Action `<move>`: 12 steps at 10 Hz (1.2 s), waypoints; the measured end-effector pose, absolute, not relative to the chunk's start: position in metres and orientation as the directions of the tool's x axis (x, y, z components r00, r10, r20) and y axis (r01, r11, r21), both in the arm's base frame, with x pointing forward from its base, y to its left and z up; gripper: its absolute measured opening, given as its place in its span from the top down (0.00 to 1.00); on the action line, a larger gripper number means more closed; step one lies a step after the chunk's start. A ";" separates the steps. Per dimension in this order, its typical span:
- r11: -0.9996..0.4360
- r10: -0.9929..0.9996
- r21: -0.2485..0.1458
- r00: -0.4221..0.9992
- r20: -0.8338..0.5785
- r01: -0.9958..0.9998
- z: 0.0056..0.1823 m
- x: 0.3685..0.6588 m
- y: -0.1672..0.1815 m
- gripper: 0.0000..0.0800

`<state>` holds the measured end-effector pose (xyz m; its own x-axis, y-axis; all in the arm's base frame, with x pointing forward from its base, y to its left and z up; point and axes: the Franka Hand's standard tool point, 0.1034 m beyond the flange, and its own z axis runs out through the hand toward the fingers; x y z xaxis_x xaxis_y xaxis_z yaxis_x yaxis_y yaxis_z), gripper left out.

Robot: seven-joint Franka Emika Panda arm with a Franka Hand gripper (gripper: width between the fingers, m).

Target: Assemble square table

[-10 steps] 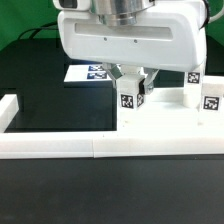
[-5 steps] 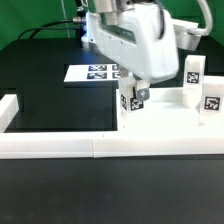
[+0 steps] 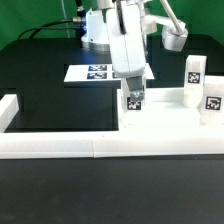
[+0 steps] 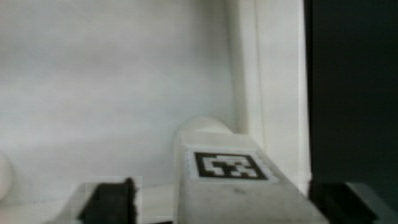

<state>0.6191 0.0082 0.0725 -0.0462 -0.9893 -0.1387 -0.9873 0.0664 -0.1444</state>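
The square tabletop point(image 3: 170, 118) lies flat at the exterior view's right, against the border rail. My gripper point(image 3: 133, 92) points straight down over its near left corner, half open around a white tagged leg block point(image 3: 133, 101) that stands upright on the slab. Two more tagged legs point(image 3: 193, 72) point(image 3: 212, 101) stand on the slab's right part. In the wrist view the released leg point(image 4: 233, 168) shows its tag between my dark fingers point(image 4: 114, 201), with the white slab point(image 4: 107, 90) beneath. A fourth leg is not in view.
The white border rail point(image 3: 60, 146) runs along the front, with a short arm at the exterior view's left point(image 3: 10, 106). The marker board point(image 3: 95, 72) lies behind on the black table point(image 3: 60, 105). The robot's base point(image 3: 95, 25) stands at the back.
My hand has turned about a sixth of a turn around its vertical axis, from broadside to edge-on. The leg turned with it and stayed in place on the slab.
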 end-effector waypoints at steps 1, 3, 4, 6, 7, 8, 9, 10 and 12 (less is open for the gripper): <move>-0.151 -0.978 -0.145 0.169 -0.125 -0.978 0.072 0.615 0.007 0.29; -0.347 -0.926 -0.172 0.365 -0.093 -0.922 0.072 0.616 0.003 0.19; -0.440 -0.886 -0.180 0.458 -0.074 -0.880 0.072 0.616 0.002 0.19; -0.609 -0.781 -0.178 0.624 -0.033 -0.773 0.071 0.616 0.001 0.19; -0.821 -0.564 -0.118 0.826 0.007 -0.559 0.070 0.618 0.005 0.19; -0.897 -0.436 -0.095 0.900 0.019 -0.432 0.071 0.625 0.011 0.19; -0.898 -0.433 -0.093 0.901 0.021 -0.429 0.070 0.624 0.008 0.19; -0.889 -0.451 -0.093 0.892 0.018 -0.448 0.070 0.623 0.007 0.22; -0.880 -0.470 -0.093 0.883 0.016 -0.467 0.070 0.623 0.008 0.44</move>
